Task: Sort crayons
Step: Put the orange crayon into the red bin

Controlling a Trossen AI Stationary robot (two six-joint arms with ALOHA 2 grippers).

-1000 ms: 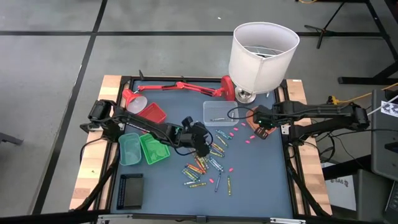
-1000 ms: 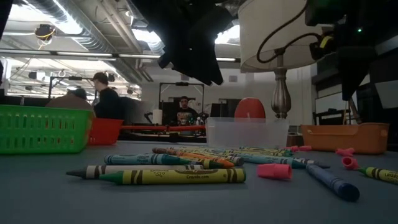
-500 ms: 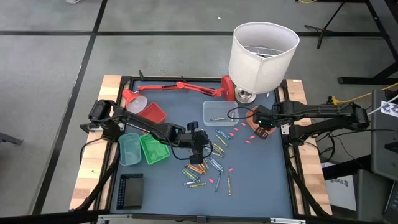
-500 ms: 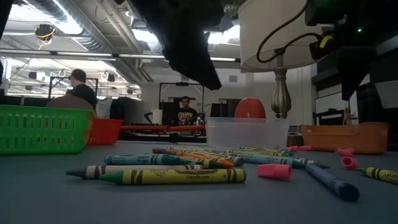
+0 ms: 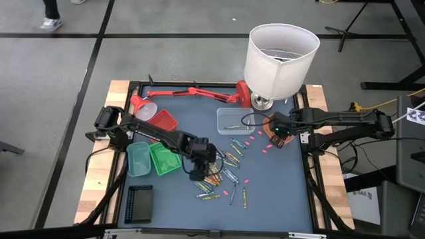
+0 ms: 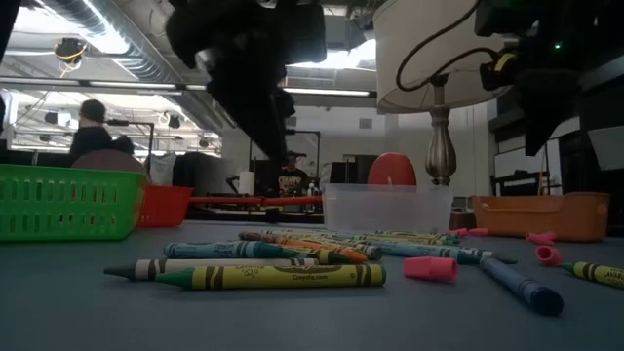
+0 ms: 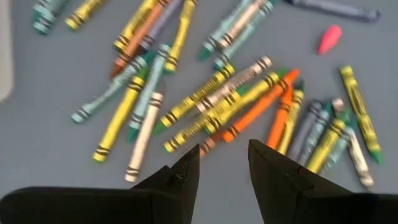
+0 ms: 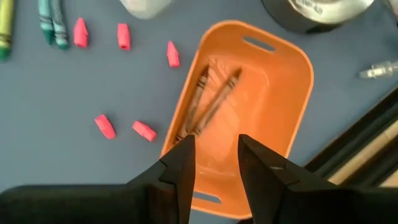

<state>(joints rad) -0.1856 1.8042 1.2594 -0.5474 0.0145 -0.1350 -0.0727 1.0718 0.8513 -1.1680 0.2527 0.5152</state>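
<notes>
A: Crayons? Where were they?

B: The thin paper-wrapped crayons (image 5: 222, 174) lay in a loose heap on the dark grey table top (image 5: 279, 192), mid-table, same as a second before. Yellow, orange, green, blue and grey ones crossed over each other (image 7: 236, 99). Two brown crayons (image 8: 208, 99) lay in the orange plastic tray (image 8: 283, 93).

A: What changed?

B: The left gripper (image 5: 197, 171) had pulled back from over the heap's far side toward the green trays (image 5: 154, 159), now hanging at the heap's near-left edge. Right arm barely moved.

A: Poses, jaws?

B: Left gripper (image 7: 222, 165) hovered above the heap, fingers parted, nothing between them. Right gripper (image 8: 216, 152) hung over the orange tray, fingers apart and empty.
</notes>
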